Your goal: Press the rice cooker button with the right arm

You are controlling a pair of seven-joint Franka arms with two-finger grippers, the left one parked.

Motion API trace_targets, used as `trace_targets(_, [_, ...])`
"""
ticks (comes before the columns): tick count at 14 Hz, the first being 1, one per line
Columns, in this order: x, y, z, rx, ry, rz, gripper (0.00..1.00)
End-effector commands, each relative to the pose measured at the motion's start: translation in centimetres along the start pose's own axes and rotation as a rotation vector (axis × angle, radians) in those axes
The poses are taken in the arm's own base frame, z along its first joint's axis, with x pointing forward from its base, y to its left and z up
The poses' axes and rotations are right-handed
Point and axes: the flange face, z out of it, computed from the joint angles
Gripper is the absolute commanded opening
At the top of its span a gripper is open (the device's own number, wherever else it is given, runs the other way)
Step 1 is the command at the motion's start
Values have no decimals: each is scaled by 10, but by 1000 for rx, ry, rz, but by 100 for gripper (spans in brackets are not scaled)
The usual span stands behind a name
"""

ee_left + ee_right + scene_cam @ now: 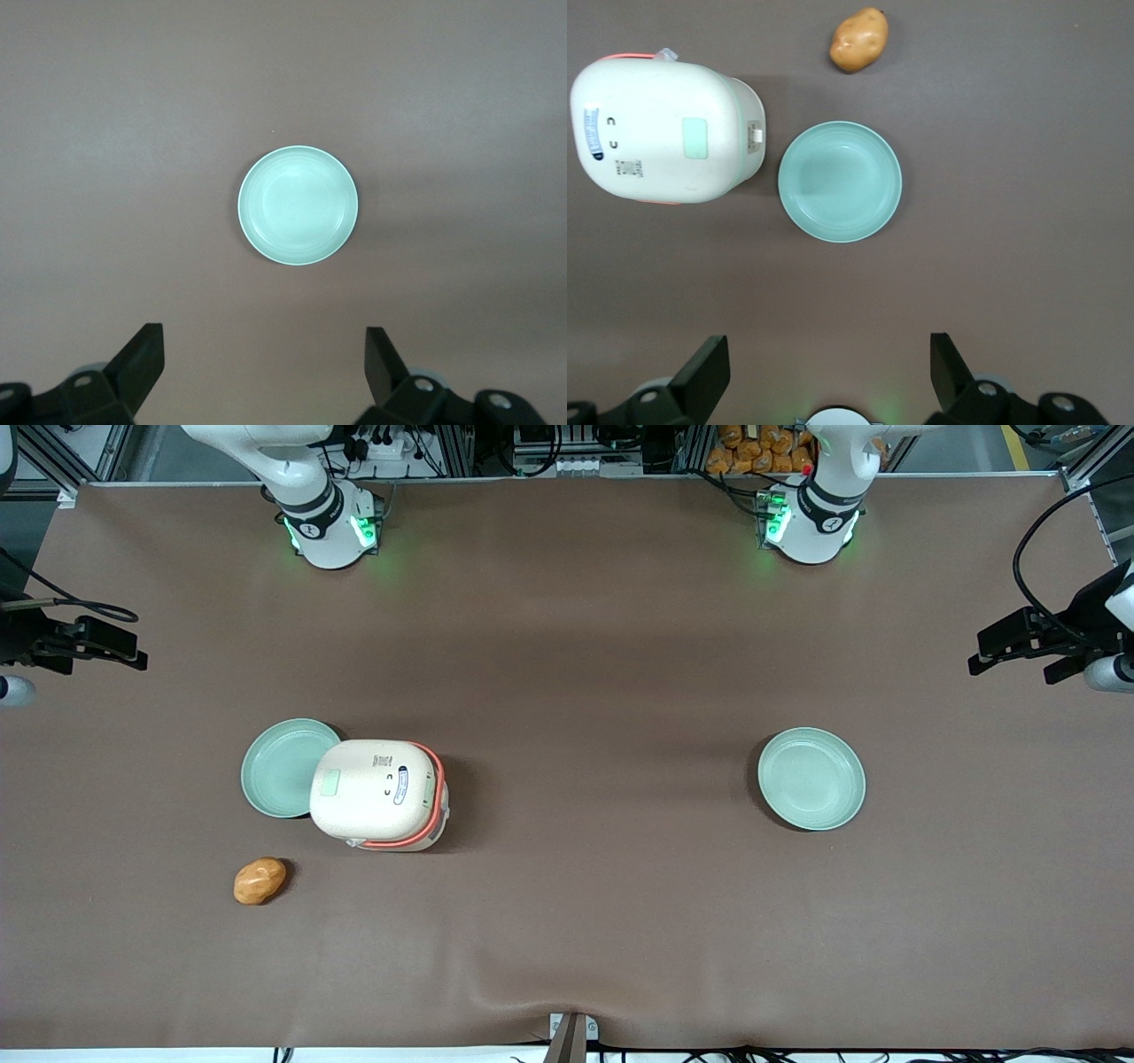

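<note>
The cream rice cooker (376, 793) stands on the brown table with its lid shut and a coral-orange trim band showing at its edge. The pale green button (330, 783) is on the lid, near the edge next to a green plate. The right wrist view shows the cooker (660, 133) and the button (695, 138) from high above. My right gripper (124, 651) is raised at the working arm's end of the table, well apart from the cooker. In the wrist view the gripper (829, 376) is open and empty, with its fingers (709, 372) spread wide.
A pale green plate (279, 766) lies close by the cooker's side and also shows in the right wrist view (840, 181). A potato (260, 880) lies nearer the front camera than that plate. A second green plate (811, 779) sits toward the parked arm's end.
</note>
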Motion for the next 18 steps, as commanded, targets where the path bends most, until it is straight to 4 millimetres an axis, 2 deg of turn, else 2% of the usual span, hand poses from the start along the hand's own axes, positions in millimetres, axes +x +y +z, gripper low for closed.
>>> trace_targets(1, [-7,-2,-6,-27,10,11,100])
trace_targets(8, [-3,-5,-2,-14,11,-4,100])
trace_targets(10, [-1,-28,0,-17,4,-45,100])
trace_targets(13, [2,-40,3,-36,1,-67,100])
trace_targets(18, [33,-69,26,-70,42,-129,100])
